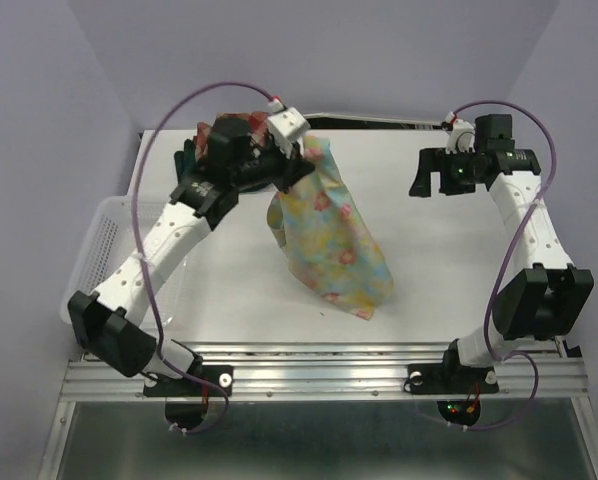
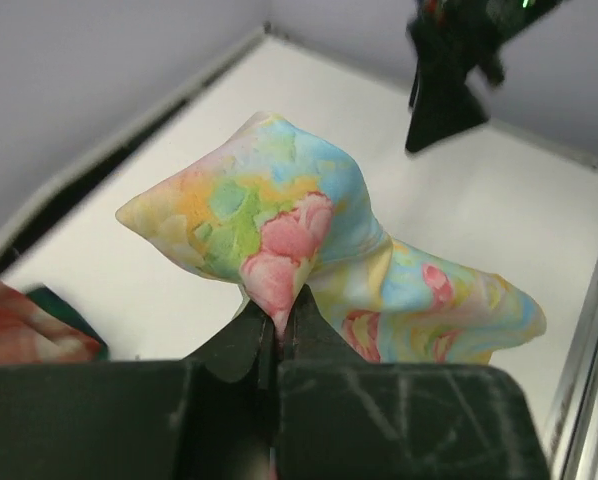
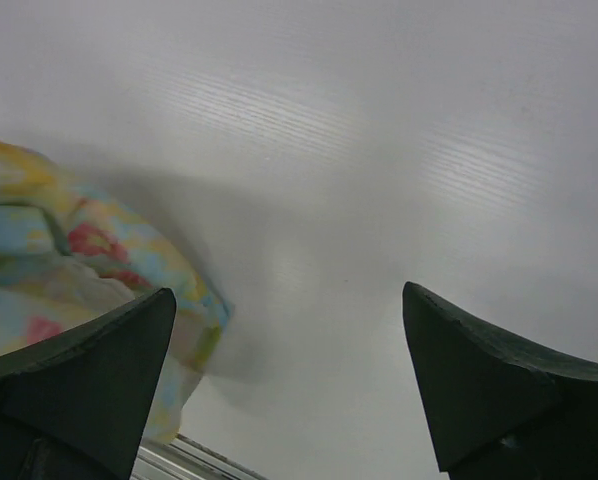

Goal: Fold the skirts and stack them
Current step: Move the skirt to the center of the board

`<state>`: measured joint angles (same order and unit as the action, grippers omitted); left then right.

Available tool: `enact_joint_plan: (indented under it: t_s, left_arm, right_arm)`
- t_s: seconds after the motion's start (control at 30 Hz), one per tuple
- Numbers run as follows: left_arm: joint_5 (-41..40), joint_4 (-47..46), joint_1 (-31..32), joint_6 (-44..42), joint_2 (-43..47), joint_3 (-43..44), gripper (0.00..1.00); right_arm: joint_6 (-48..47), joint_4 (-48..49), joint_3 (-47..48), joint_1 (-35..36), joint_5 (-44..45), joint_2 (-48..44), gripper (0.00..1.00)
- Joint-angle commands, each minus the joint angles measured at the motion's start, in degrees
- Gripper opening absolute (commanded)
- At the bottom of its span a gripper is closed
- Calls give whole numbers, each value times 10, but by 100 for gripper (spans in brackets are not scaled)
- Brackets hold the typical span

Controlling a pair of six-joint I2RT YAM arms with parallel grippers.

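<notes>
The pastel yellow-blue skirt with pink flowers [image 1: 329,235] hangs from my left gripper [image 1: 301,158], which is shut on one corner and holds it lifted at the back middle of the table; its lower end trails on the table near the front. In the left wrist view the pastel skirt [image 2: 279,215] is pinched between the closed fingertips of the left gripper [image 2: 279,320]. A red-and-cream plaid skirt [image 2: 24,325] and a dark plaid one [image 2: 64,305] lie at the back left, mostly hidden behind the left arm. My right gripper [image 1: 427,172] hovers open at the back right, empty; its wrist view shows the pastel skirt [image 3: 69,260] at left.
A white mesh basket [image 1: 104,245] sits at the table's left edge under the left arm. The white table [image 1: 449,260] ends at a metal rail along the front [image 1: 319,375]. Purple walls close in at the back and both sides.
</notes>
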<state>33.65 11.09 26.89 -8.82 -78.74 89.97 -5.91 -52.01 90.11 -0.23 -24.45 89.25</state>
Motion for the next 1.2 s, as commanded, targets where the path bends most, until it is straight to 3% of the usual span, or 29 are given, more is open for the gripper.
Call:
enact_joint_plan:
  t_s: [0.0, 0.1, 0.23, 0.4, 0.53, 0.6, 0.63, 0.7, 0.8, 0.93, 1.07, 1.17]
  left_arm:
    - [-158, -79, 98, -9, 1, -105, 0]
    - [-324, -107, 172, 6, -30, -163, 0]
    - [-421, -129, 245, 36, -106, -164, 0]
    - [-377, -129, 300, 57, -178, -153, 1]
    - [-292, -134, 313, 51, -194, -149, 33]
    - [-249, -141, 314, 26, -173, -160, 53]
    - [-238, -144, 314, 4, -148, -166, 67]
    - [-220, -145, 314, -19, -115, -177, 70]
    - [-184, -111, 285, -17, -53, -183, 72]
    - [-136, -71, 172, 16, 11, -226, 66]
    - [-108, 38, 103, -79, 19, -241, 65]
    - [-109, 102, 70, -133, 12, -260, 65]
  right_arm:
    - [-38, -10, 26, -54, -13, -22, 100]
    - [-59, -29, 17, -74, -15, -22, 100]
    - [-73, -36, -3, -86, -10, -32, 100]
    - [-74, -42, -19, -92, -16, -32, 100]
    - [-75, -42, -39, -92, -25, -29, 100]
    - [-75, -44, -47, -92, -41, -22, 99]
    - [-77, -49, -49, -92, -51, -15, 98]
    - [-81, -58, -54, -92, -82, -8, 96]
    - [-77, -70, -69, -92, -131, 0, 87]
    - [-68, -54, -103, -73, -179, -14, 81]
    - [-103, -59, -122, -38, -161, -12, 80]
    - [-121, -48, -150, -4, -98, -6, 76]
